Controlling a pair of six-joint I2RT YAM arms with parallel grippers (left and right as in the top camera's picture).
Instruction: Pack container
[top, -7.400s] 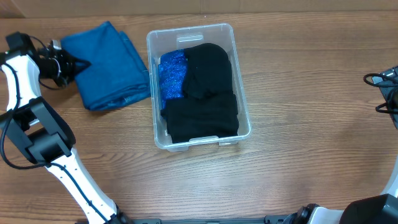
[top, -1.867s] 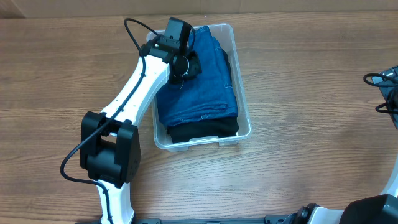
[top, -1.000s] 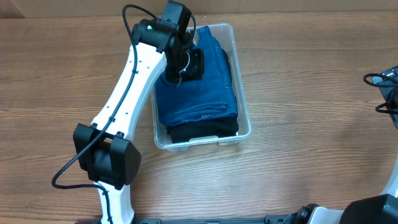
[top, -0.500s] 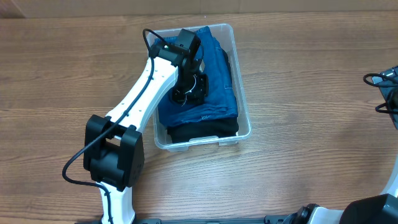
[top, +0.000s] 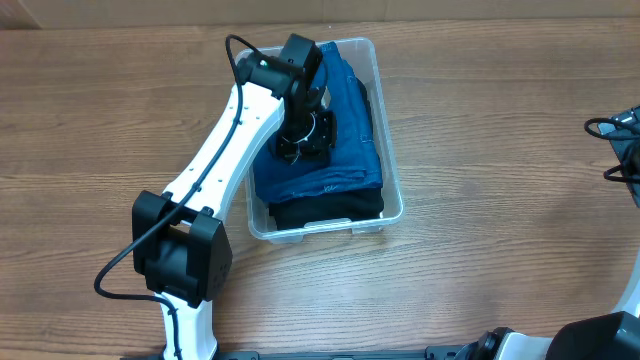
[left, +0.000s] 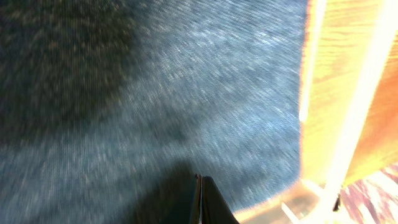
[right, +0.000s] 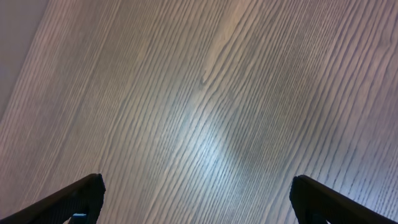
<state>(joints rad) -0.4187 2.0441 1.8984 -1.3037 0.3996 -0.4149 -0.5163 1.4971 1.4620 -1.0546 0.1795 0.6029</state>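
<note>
Wood-grain table (top: 500, 230), light brown, planks running left-right. It fills nearly the whole overhead view, with only a pale strip beyond its far edge.

The container (top: 393, 205) sits mid-table toward the far side, long axis front to back. Inside it a blue cloth (top: 352, 110) lies on top, and a black cloth (top: 330, 208) shows under it at the near end.

The left arm (top: 220, 150) reaches in from the near left. The left gripper (top: 305, 140) is down on the blue cloth, fingers pressed together, nothing pinched. In the wrist view the closed tips (left: 200, 199) are on the weave, with the container wall (left: 339, 124) bright to the right.

The right gripper (right: 196, 186) is spread wide over bare table (right: 217, 93), well away from the container. Black cables (top: 612, 135) lie at the right edge.
</note>
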